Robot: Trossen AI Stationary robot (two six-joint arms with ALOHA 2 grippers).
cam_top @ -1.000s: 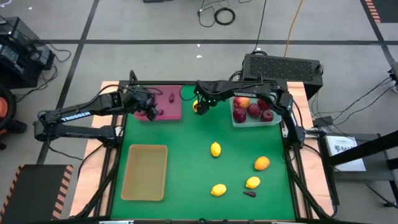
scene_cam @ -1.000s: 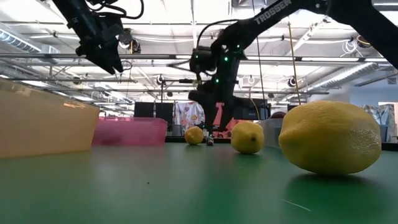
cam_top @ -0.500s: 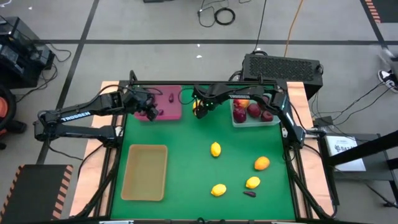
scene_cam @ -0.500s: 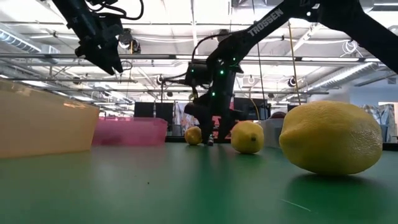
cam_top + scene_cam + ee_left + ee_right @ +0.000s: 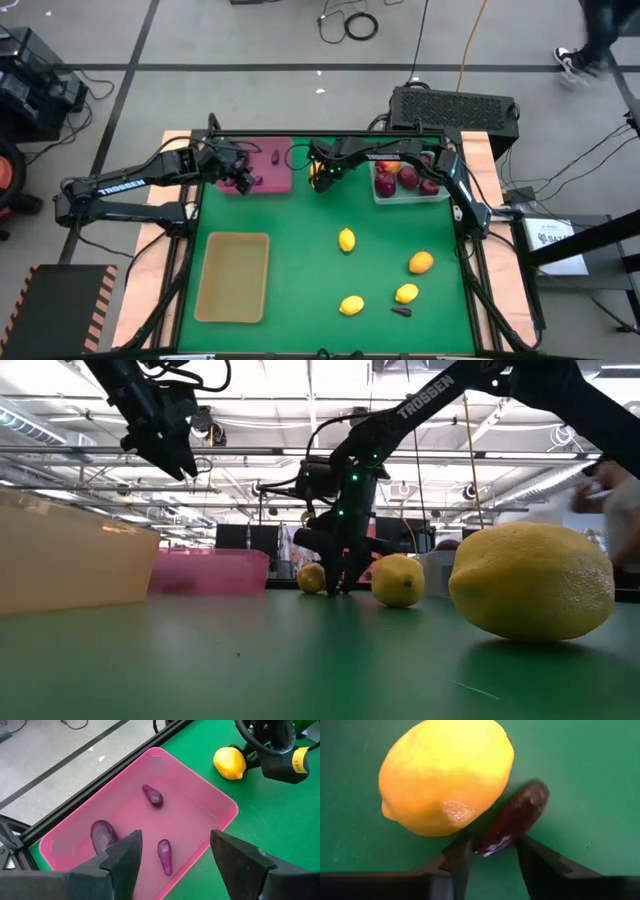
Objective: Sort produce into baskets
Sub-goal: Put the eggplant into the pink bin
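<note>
The right gripper (image 5: 492, 857) is low at the back of the green table (image 5: 300, 260), between the maroon basket (image 5: 210, 795) & the clear basket (image 5: 440, 195) w/ red apples (image 5: 408, 178), its fingers spread around the end of a dark purple veg (image 5: 517, 815) that touches a lemon (image 5: 445, 775). The left gripper (image 5: 172, 855) hangs open over the maroon basket, which has 3 purple veg (image 5: 152, 796) in it. 3 more lemons (image 5: 346, 240), 1 orange fruit (image 5: 421, 263) & 1 purple veg (image 5: 400, 311) lie on the mat near the tan basket (image 5: 233, 277).

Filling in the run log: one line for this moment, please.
right end effector: open, straddling dark purple elongated vegetable beside yellow lemon | left end effector: open, above maroon rectangular basket | phase: pre-grasp
</note>
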